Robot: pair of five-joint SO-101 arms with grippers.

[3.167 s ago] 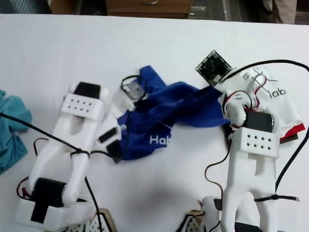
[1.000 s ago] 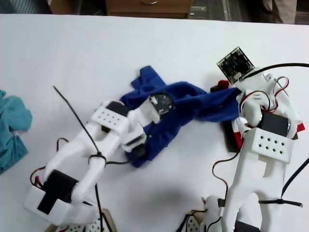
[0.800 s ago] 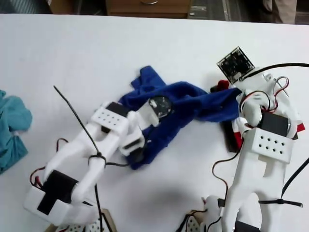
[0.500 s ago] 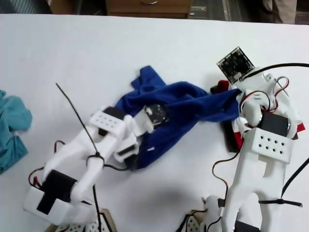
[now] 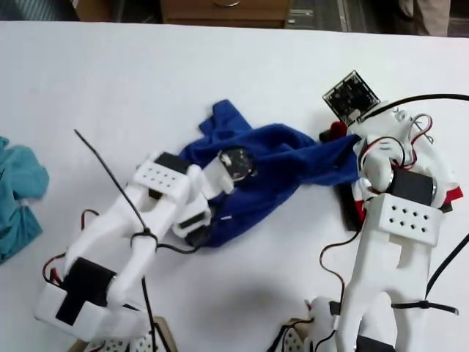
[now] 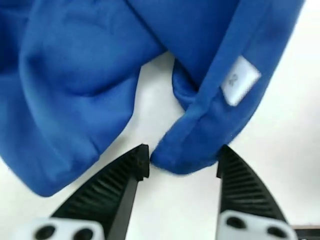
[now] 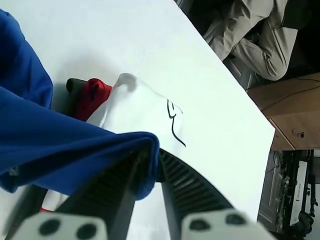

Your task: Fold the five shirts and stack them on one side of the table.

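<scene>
A blue shirt (image 5: 282,158) lies crumpled in the middle of the white table (image 5: 220,66). My left arm (image 5: 165,194) leans over its near left part. My left gripper (image 6: 182,160) is open, and a fold of the blue shirt (image 6: 195,145) with a white label (image 6: 240,80) lies between its fingers. My right gripper (image 7: 150,162) is shut on the blue shirt's (image 7: 60,145) right edge, held just above a pile of a white shirt (image 7: 145,115), a red shirt (image 7: 95,92) and a black one (image 7: 75,85). A teal shirt (image 5: 18,198) lies bunched at the left edge.
My right arm (image 5: 396,213) stands over the shirt pile (image 5: 443,180) at the table's right side. Loose black cables (image 5: 102,165) arc over the left arm. Wooden furniture (image 5: 223,11) stands beyond the far edge. Bare table stretches across the far half.
The left arm swung in from the left onto the blue shirt, then drew back a little towards me. The right gripper pulled the shirt's edge to the right and has since shifted slightly.
</scene>
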